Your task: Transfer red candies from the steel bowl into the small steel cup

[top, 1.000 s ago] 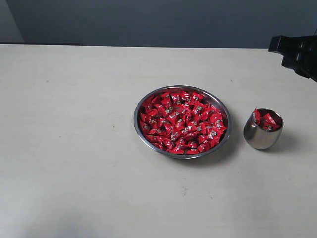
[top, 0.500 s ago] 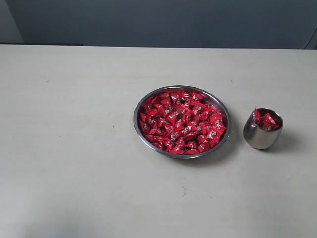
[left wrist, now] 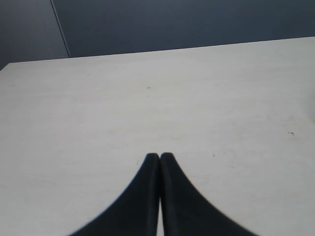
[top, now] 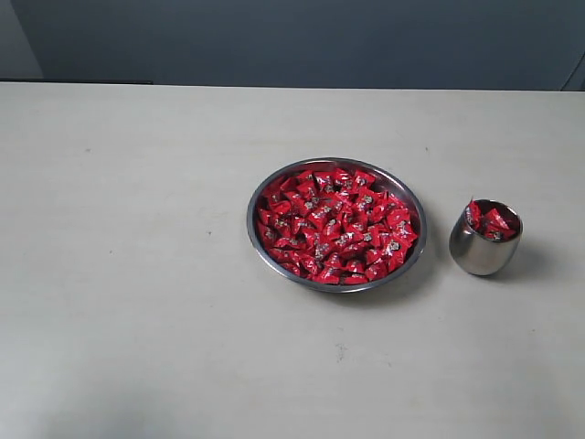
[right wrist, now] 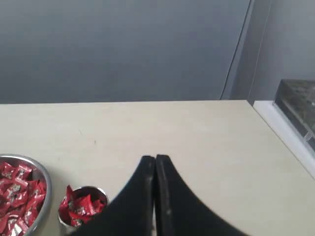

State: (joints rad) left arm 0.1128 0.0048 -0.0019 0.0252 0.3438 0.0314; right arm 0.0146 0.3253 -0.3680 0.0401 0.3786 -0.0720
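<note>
Right gripper (right wrist: 155,158) withdrawn from beyond the small rounded steel cup (top: 475,251), closed empty like left gripper (left wrist: 160,156); open yours over wide shallow steel bowl (top: 251,224) beside that cup, pinching shiny red wrapped candies (top: 336,226) singly.

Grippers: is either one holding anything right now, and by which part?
Nothing is held. The left gripper and the right gripper are both shut, with nothing between them.

BODY | black left gripper (left wrist: 159,156): two smooth matt fingers are tapering in curves to narrow rounded tips | black right gripper (right wrist: 155,158): two fingers are showing the same curved, tapering black shape
</note>
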